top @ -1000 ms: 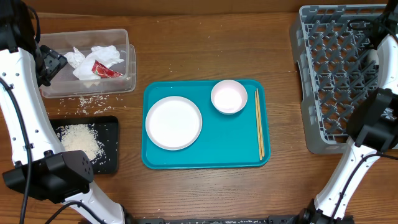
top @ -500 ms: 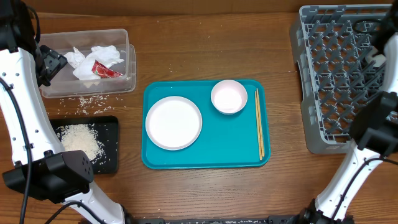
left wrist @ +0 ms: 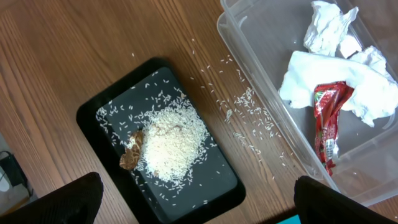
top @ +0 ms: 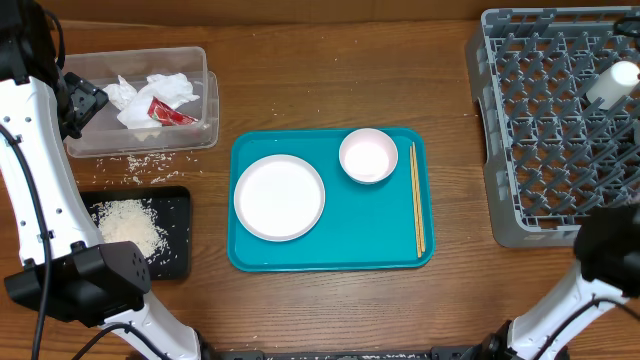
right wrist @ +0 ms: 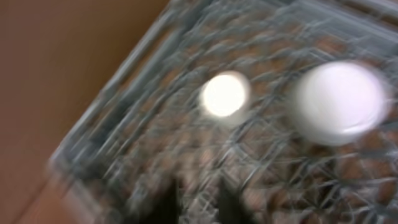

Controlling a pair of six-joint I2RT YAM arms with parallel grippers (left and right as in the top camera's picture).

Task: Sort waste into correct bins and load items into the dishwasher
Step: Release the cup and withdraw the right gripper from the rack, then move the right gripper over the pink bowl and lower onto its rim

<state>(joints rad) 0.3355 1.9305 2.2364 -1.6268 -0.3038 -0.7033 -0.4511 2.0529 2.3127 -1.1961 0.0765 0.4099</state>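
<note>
The clear tub (top: 205, 95) holds crumpled tissue (top: 160, 95) and a red wrapper (top: 168, 113); both also show in the left wrist view, tissue (left wrist: 311, 81) and wrapper (left wrist: 326, 115). The black tray (left wrist: 205, 190) holds a rice pile (left wrist: 171, 146) and a brown scrap (left wrist: 132, 152). My left gripper (left wrist: 199, 205) hangs open and empty above it. The teal tray carries a white plate (top: 279, 197), a white bowl (top: 368, 155) and chopsticks (top: 417, 210). The grey rack (top: 520, 150) holds a white cup (top: 615, 80). My right gripper (right wrist: 199, 199) is over the rack, blurred, fingers apart and empty.
Loose rice grains (top: 140, 165) lie on the wood between tub and black tray. The teal tray (top: 390, 235) sits mid-table. The blurred right wrist view shows the cup (right wrist: 224, 96) and a second white bowl (right wrist: 339, 102) in the rack. The right arm's base (top: 610, 255) stands at the rack's near corner.
My right gripper has risen over the rack and out of the overhead view to the right, leaving the white cup lying in the rack. The left arm has not moved.
</note>
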